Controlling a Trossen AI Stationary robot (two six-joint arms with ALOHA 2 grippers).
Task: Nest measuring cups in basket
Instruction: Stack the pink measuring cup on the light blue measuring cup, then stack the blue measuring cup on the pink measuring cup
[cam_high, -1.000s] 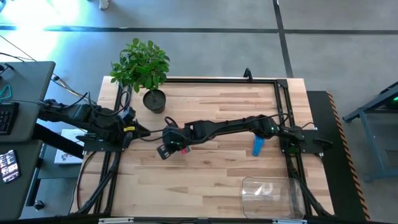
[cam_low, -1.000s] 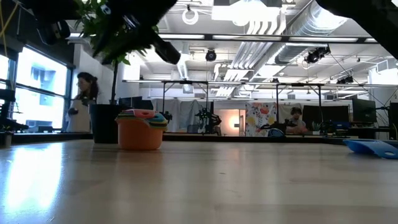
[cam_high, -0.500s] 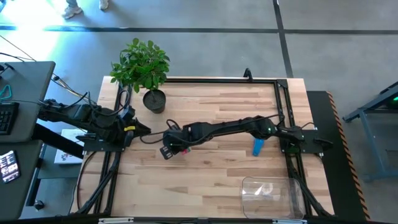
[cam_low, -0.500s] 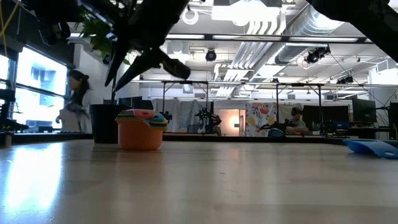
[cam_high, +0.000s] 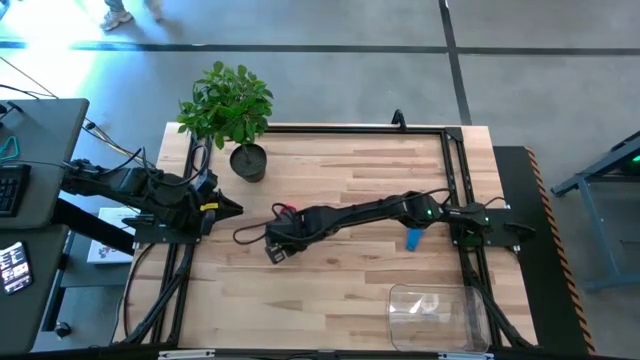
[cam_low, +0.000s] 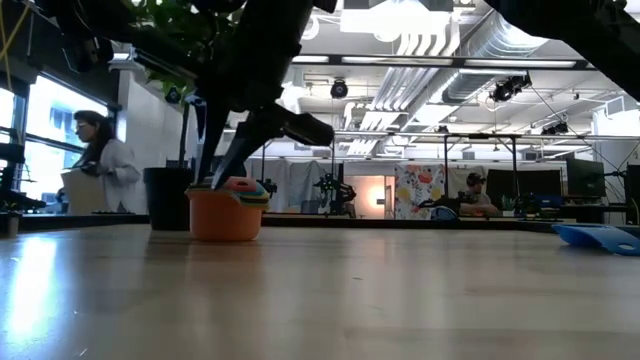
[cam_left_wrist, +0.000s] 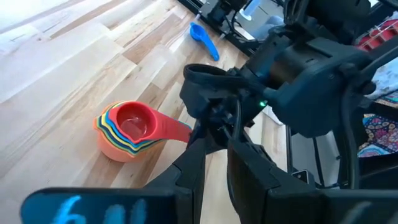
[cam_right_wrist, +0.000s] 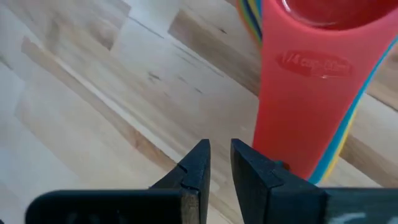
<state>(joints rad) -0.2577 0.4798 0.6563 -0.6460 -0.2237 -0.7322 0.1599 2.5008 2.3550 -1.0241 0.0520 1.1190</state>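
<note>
A nested stack of measuring cups (cam_left_wrist: 127, 130) stands upright on its base on the table's left half, orange outermost and red on top, also seen in the low view (cam_low: 225, 212). The red handle (cam_right_wrist: 305, 93) sticks out sideways. My right gripper (cam_right_wrist: 221, 160) hovers at that handle's free end, pointing steeply down, its fingers all but together with nothing between them. In the high view it (cam_high: 273, 248) hides the stack. A lone blue cup (cam_high: 413, 238) lies on the right half of the table. The clear basket (cam_high: 440, 312) stands at the near right. My left gripper (cam_high: 227, 208) waits at the left edge, shut. My right gripper comes from above, slanting down, beside the free end of the red cup's handle (cam_right_wrist: 298, 158). One finger (cam_right_wrist: 261, 171) overlaps that end in the wrist view. Whether it touches the handle I cannot tell. Nothing sits between the fingers.
A dark plant pot (cam_high: 248, 162) with a leafy plant stands at the far left, just behind the stack. A black frame (cam_high: 455, 170) runs around the table's edges. Bare wood lies between the stack and the basket. A person moves in the room beyond the table.
My right gripper has come down toward the cup stack and tipped to point more steeply downward, drifting a little toward the near edge. Its finger gap looks unchanged. The stack and the blue cup have stayed where they were.
</note>
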